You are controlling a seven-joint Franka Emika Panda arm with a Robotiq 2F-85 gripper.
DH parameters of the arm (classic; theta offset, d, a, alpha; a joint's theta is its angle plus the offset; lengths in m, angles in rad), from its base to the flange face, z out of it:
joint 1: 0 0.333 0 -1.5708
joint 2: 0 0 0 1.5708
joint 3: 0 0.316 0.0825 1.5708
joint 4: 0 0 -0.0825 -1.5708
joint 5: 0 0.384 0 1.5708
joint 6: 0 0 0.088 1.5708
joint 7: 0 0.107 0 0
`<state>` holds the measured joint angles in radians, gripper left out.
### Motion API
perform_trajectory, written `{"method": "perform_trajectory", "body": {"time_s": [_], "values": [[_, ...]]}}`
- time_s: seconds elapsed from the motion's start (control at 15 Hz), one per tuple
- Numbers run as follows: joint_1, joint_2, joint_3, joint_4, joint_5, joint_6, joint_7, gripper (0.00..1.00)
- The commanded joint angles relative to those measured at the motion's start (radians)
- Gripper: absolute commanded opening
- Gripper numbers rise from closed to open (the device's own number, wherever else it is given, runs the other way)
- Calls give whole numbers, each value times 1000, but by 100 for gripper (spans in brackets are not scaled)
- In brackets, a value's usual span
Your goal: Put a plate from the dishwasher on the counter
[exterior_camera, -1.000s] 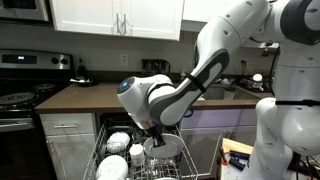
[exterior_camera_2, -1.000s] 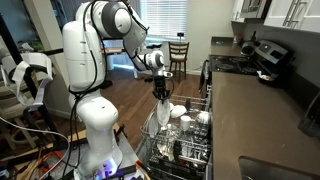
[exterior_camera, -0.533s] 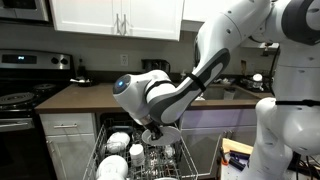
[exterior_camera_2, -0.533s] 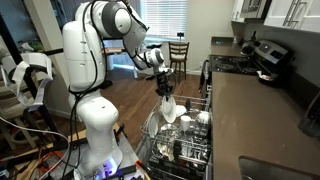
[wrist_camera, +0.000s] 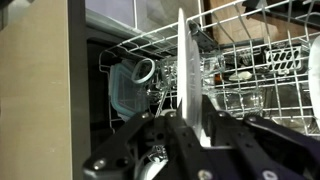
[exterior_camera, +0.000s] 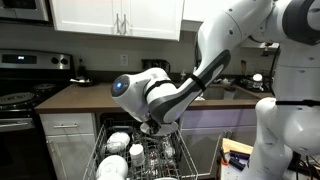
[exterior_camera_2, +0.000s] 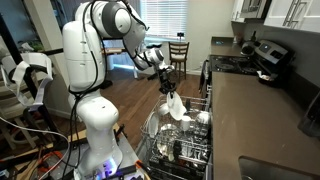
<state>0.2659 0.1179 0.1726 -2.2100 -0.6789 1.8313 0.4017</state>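
My pincer [exterior_camera_2: 166, 85] is pinching the white plate [exterior_camera_2: 175, 105] by its rim. The plate hangs on edge just above the pulled-out rack [exterior_camera_2: 190, 145] of the dishwasher [exterior_camera: 140, 160], over clear glassware [exterior_camera_2: 186, 119]. In the wrist view the plate stands upright between my dark fingers [wrist_camera: 150, 132]. The dark counter [exterior_camera_2: 250, 110] runs alongside.

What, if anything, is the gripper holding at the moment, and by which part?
The gripper holds the small, round, flat white plate, pinched at its thin rim.
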Motion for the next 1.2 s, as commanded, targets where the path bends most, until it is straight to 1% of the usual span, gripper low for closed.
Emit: {"method": "perform_trajectory", "body": {"time_s": [0.0, 0.27, 0.73, 0.93, 1.13], "values": [[6, -12, 11, 11, -86, -73, 59, 4], [15, -7, 22, 27, -169, -142, 108, 4], [38, 10, 53, 70, -297, -262, 152, 4], [34, 12, 57, 76, -314, -271, 158, 4], [22, 8, 57, 59, -273, -222, 136, 4]]}}
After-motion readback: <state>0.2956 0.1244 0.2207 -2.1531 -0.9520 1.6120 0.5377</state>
